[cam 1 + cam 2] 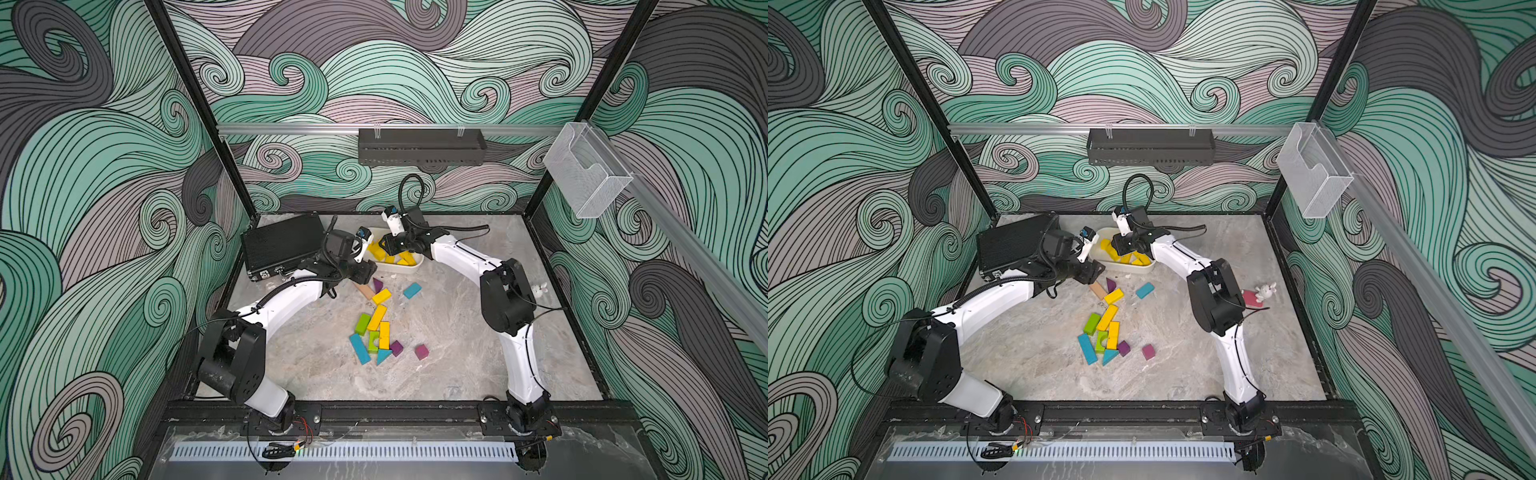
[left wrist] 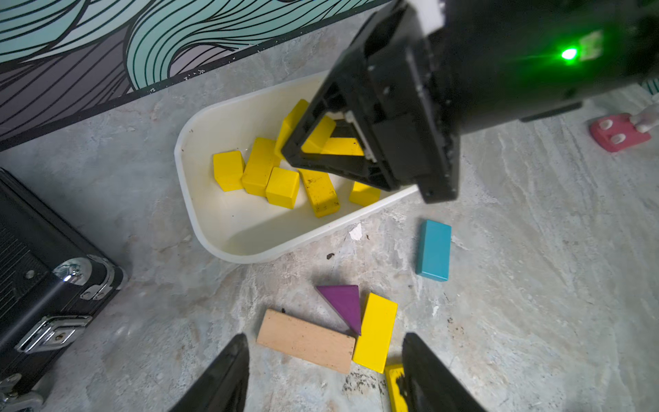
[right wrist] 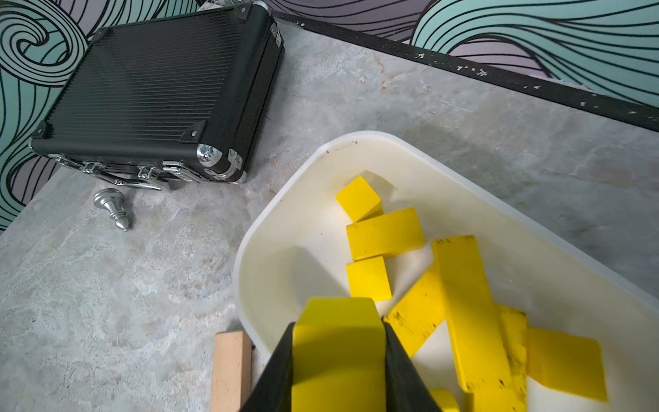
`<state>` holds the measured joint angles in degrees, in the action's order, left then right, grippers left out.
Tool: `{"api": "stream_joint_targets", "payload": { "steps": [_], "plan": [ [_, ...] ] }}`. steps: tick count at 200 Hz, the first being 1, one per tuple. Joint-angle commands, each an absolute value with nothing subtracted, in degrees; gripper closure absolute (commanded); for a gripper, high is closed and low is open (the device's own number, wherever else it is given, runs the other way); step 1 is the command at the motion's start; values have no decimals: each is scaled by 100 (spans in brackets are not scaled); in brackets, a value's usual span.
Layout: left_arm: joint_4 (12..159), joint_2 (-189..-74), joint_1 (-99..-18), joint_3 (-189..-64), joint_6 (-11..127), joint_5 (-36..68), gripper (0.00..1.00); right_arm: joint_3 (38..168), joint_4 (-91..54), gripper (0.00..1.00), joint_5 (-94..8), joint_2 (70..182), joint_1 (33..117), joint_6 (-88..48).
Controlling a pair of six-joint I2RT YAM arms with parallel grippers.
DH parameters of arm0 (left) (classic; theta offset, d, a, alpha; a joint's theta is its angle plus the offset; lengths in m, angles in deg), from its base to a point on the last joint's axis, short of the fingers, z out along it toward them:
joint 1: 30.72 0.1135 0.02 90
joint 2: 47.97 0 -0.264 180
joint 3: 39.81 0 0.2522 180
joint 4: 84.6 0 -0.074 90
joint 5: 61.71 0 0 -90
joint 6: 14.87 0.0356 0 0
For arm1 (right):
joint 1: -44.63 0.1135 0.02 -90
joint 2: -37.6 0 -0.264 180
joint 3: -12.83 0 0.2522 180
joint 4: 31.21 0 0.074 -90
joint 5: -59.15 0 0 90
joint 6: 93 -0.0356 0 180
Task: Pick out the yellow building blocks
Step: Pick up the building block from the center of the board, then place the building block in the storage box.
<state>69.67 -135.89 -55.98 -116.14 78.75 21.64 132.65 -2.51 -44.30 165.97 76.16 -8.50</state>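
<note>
A yellow block is pinched by the right claw above the white tub; the left claw is spread.

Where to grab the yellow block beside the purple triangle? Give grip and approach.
Straight down from above, gripping the yellow block by its two short ends, probably: it lies flat, and the purple triangle and tan bar crowd one long side, leaving no finger room.

yellow blocks in tray, 3 outside
</note>
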Motion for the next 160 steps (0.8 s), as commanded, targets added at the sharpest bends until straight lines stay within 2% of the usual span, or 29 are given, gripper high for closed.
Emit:
{"api": "stream_joint_targets", "payload": {
  "steps": [1,94,133,160],
  "plan": [
    [7084,-13626,-5560,-11735,8143,2352,33,13627,-136,75,-4834,16862,7593,-1013],
    [7064,-13369,-5573,-11441,8338,2764,33,14145,58,70,-5229,17547,7627,-1214],
    [7082,-13364,-5611,-11378,8357,2836,32,14276,161,52,-5311,17598,7651,-1220],
    [7067,-13384,-5664,-11377,8379,2888,32,14279,205,48,-5308,17495,7662,-1190]
  ]
}}
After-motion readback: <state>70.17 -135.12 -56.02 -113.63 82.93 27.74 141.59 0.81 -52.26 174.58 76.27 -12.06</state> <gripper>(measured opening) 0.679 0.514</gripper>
